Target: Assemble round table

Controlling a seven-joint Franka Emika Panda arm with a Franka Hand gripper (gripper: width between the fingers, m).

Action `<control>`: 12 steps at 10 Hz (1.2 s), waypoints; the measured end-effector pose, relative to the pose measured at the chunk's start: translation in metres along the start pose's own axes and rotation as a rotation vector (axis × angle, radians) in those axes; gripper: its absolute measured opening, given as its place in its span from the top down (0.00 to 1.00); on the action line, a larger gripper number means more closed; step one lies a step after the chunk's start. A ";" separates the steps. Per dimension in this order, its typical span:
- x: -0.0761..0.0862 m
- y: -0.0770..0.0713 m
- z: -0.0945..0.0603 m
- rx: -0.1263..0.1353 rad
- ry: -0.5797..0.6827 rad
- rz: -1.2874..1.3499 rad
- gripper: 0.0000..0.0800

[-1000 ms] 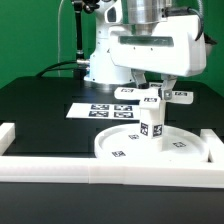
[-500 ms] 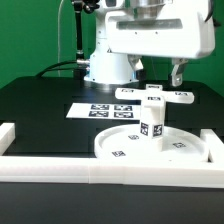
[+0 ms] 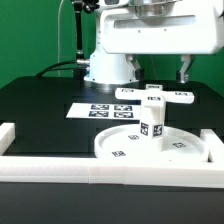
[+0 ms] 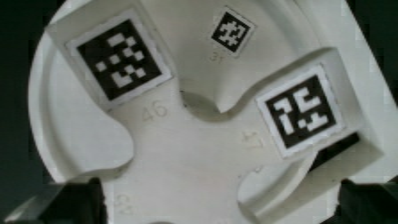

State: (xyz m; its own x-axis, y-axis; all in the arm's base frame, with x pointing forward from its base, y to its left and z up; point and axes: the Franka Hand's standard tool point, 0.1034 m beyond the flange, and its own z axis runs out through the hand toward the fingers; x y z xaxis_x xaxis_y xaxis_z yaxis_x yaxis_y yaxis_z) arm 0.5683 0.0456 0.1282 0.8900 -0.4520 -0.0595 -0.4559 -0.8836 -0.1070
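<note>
The round disc (image 3: 178,149) lies at the front, toward the exterior view's right. The short cylinder leg (image 3: 152,128) stands upright at its centre. The cross-shaped foot piece (image 3: 155,95) lies flat on top of the leg. My gripper (image 3: 158,72) hangs above the foot piece, open and empty, one finger on each side. In the wrist view the foot piece (image 4: 196,130) fills the frame with its square tags, and the gripper (image 4: 210,205) shows as dark fingertips (image 4: 39,205) at the two corners.
The marker board (image 3: 98,110) lies on the black table toward the exterior view's left of the foot piece. White border rails run along the front (image 3: 90,168) and the left edge (image 3: 8,135). The robot base (image 3: 108,65) stands at the back.
The gripper was around the foot piece on top of the leg. It has let go and risen over the foot piece. The leg stays upright.
</note>
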 end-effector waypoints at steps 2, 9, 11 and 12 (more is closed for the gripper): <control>-0.008 0.001 0.007 -0.010 -0.052 -0.321 0.19; -0.009 0.003 0.011 0.005 -0.058 -0.910 0.19; -0.008 0.004 0.014 -0.004 -0.066 -1.067 0.19; -0.008 0.005 0.015 -0.009 -0.069 -1.153 0.19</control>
State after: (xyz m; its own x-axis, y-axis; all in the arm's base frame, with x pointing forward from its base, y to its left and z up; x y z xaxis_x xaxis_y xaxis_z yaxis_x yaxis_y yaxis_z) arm 0.5585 0.0464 0.1131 0.7756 0.6311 0.0143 0.6275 -0.7683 -0.1262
